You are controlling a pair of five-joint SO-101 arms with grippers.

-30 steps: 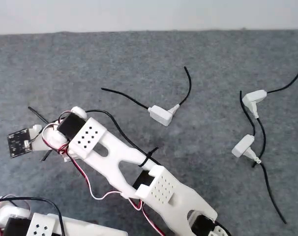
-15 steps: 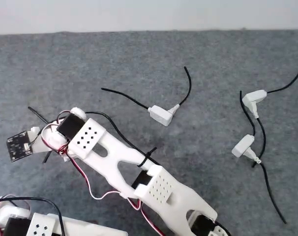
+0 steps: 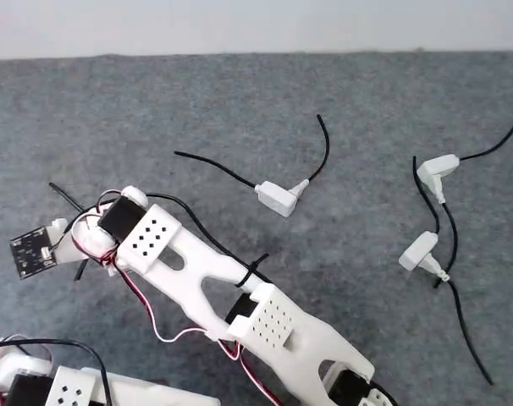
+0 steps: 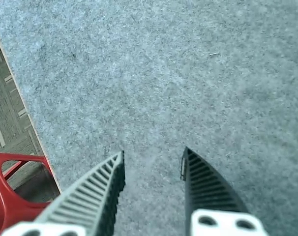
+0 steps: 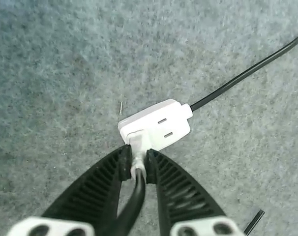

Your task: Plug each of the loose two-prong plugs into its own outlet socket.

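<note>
Gripping the plug [image 5: 137,140] by its neck against the socket [image 5: 164,125], the right jaws may shove that loose socket away — left jaws gape open, holding nothing.

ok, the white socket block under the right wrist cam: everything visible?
White plastic socket block, rectangular, lying flat on the grey carpet. Small dark slots show on its upper face, nothing in them. A black cord leaves one end. At the other end a white plug, held in the right arm's jaws, meets it; seating unclear.
</note>
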